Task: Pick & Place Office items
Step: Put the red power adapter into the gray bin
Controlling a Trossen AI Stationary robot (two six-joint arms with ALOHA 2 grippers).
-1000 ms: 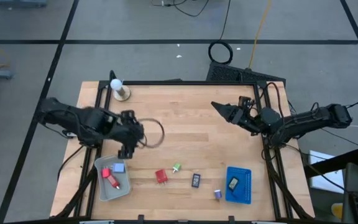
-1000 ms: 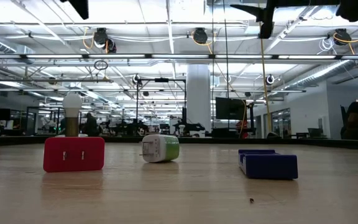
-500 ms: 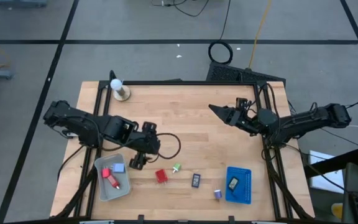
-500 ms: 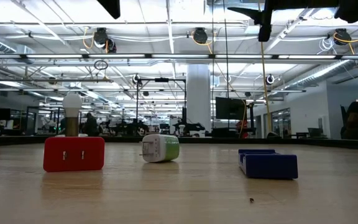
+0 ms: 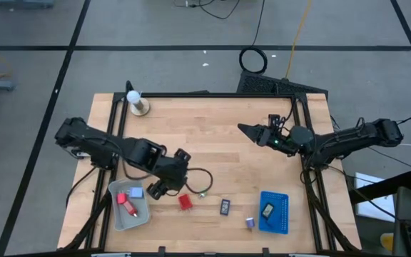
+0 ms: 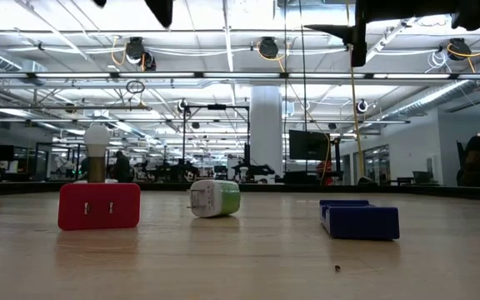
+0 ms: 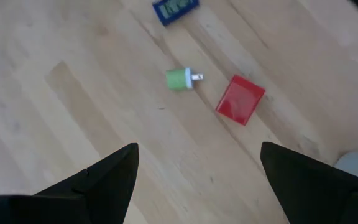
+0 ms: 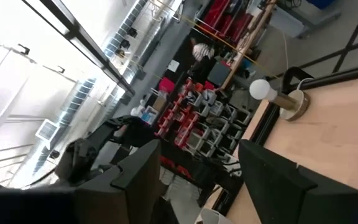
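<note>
A red block (image 5: 185, 202) (image 7: 240, 99), a green-white bit (image 5: 203, 193) (image 7: 180, 79) and a dark blue rectangle (image 5: 225, 206) (image 6: 359, 219) lie on the wooden table near its front edge. A purple bit (image 5: 250, 223) lies farther right. My left gripper (image 5: 168, 185) (image 7: 197, 186) hangs open above the table, just left of the red block, pointing steeply down, with nothing between its fingers. My right gripper (image 5: 248, 130) (image 8: 194, 180) stands open high over the table's right half, pointing level toward the left.
A grey tray (image 5: 120, 216) at the front left holds a red and a light-blue piece. A blue tray (image 5: 282, 214) at the front right holds a dark rectangle (image 5: 267, 210). A white ball on a wooden base (image 5: 135, 102) stands at the far left corner.
My left gripper has gone toward the table's near edge and to the right, toward the red block, sinking a little and rolling about its own axis. Its fingers stay open. The cable loop at its wrist has swung along with it.
</note>
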